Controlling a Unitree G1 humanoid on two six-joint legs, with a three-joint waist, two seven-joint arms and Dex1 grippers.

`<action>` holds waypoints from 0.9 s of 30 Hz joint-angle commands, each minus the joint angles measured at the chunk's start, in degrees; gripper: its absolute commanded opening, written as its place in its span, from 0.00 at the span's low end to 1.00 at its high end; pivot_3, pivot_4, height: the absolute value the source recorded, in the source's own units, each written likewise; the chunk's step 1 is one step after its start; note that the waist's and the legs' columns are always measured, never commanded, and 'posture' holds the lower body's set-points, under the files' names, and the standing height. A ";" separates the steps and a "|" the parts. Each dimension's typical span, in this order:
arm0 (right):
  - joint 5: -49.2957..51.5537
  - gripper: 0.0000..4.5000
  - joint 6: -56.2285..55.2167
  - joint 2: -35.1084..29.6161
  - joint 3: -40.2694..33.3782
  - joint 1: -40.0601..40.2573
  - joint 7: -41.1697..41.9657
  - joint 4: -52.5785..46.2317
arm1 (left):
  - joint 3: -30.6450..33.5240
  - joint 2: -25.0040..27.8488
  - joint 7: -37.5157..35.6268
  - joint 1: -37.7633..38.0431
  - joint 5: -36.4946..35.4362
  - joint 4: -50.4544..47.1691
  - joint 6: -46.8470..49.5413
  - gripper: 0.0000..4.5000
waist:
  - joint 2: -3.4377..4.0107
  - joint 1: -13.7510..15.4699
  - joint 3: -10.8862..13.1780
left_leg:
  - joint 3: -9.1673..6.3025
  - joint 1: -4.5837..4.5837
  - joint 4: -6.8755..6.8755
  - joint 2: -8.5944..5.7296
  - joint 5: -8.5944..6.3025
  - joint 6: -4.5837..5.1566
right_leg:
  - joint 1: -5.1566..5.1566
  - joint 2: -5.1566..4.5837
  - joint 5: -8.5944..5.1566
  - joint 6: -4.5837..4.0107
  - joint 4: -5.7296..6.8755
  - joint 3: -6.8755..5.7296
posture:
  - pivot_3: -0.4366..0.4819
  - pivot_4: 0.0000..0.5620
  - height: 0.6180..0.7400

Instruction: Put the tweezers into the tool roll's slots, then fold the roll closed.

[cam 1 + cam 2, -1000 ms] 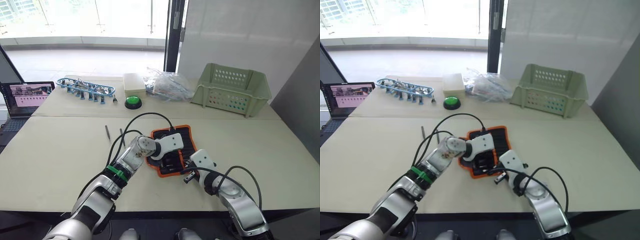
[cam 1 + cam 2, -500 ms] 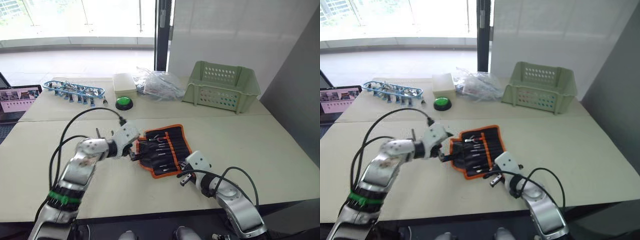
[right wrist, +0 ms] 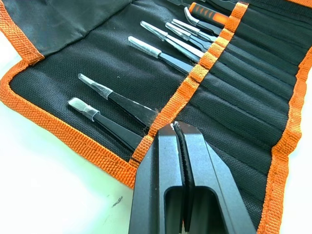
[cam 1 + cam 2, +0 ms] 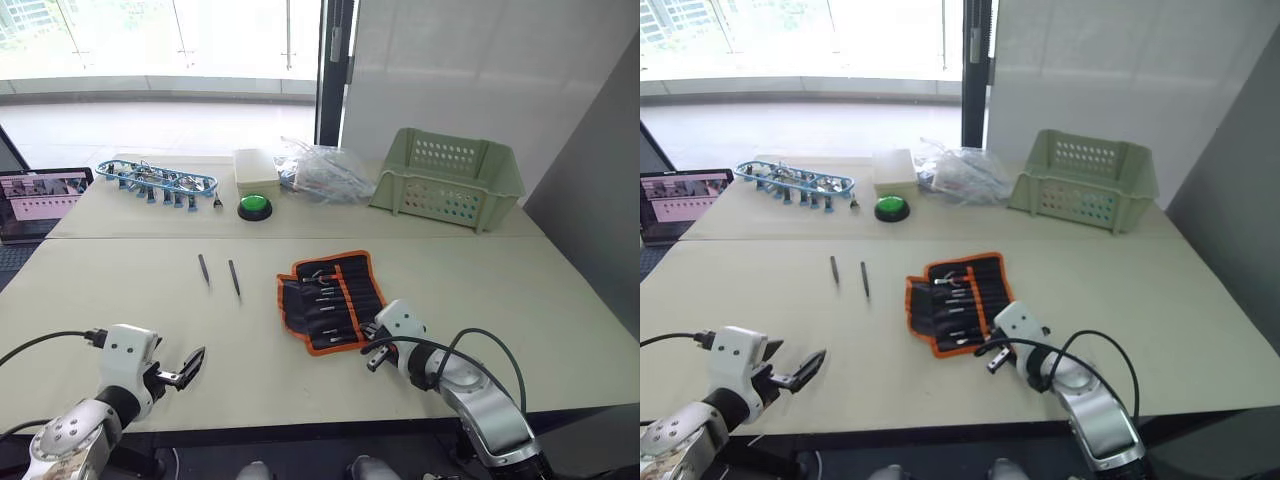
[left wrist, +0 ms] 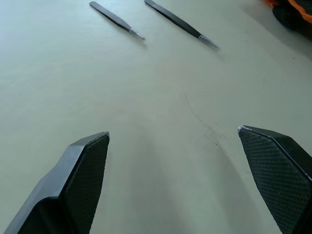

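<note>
pale tabletop (image 4: 520, 290) stretches toward a bright window. on it the tool roll (image 4: 330, 300) lies unfolded near the middle, several tweezers tucked in its slots (image 3: 234, 102) with their tips showing. two loose tweezers (image 4: 219, 273) lie side by side on the bare surface to the roll's left, well apart from it. the left gripper (image 4: 190, 365) hangs low at the near left edge, fingers spread wide and holding nothing. the right gripper (image 4: 372, 352) sits at the roll's near orange edge, fingers pressed together. a green basket (image 4: 447, 178), a blue tray (image 4: 158, 181) and a green button (image 4: 254, 206) stand at the far side.
</note>
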 commanded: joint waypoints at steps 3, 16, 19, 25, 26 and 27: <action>-0.06 0.00 3.90 -0.58 2.65 0.52 1.90 6.22 | 0.69 -2.79 4.38 3.97 -1.34 -5.88 -1.11 1.00 | -0.12 -0.13 -0.03 | 0.01 0.10 0.01 0.01 -0.01 -0.02 | -0.02 -0.01 -0.01 -0.03 -0.03 0.01 | 0.48 0.27 0.87; -0.02 0.00 3.69 -0.44 2.96 -1.34 2.87 7.04 | -7.76 -6.40 18.53 -10.07 1.28 2.60 3.55 1.00 | -0.15 -0.34 0.00 | 0.04 0.39 0.01 0.02 -0.28 -0.47 | -0.01 0.00 -0.03 -0.05 -0.15 0.05 | 0.48 0.27 0.87; 0.05 0.00 3.76 -0.41 2.71 -1.20 2.74 6.53 | -10.22 -7.75 23.92 -16.95 4.16 8.37 4.94 1.00 | -0.26 -0.40 -0.06 | 0.05 0.34 0.01 -0.02 -0.14 -0.24 | 0.11 0.05 0.00 -0.01 -0.10 0.05 | 0.48 0.27 0.87; 0.15 0.00 3.79 -0.26 2.14 -1.29 2.15 6.25 | -11.67 -8.41 28.24 -24.75 6.55 18.53 2.73 1.00 | -0.40 -0.52 -0.22 | 0.05 0.22 -0.07 -0.01 -0.01 -0.01 | 0.06 0.11 0.25 0.35 -0.02 0.05 | 0.48 0.27 0.87; 0.10 0.00 3.77 -0.33 2.08 -1.35 2.07 6.22 | -11.87 -8.51 28.80 -26.23 6.92 21.40 1.66 1.00 | -0.36 -0.42 -0.22 | 0.05 0.20 -0.08 -0.01 -0.01 -0.01 | 0.04 0.11 0.25 0.35 -0.03 0.05 | 0.48 0.27 0.87; 0.08 0.00 3.80 -0.37 1.98 -1.44 2.01 6.17 | -11.92 -8.61 29.54 -27.72 7.33 24.56 0.70 1.00 | -0.30 -0.29 -0.23 | 0.05 0.20 -0.09 -0.01 -0.01 -0.02 | 0.06 0.10 0.24 0.35 -0.02 0.05 | 0.48 0.27 0.87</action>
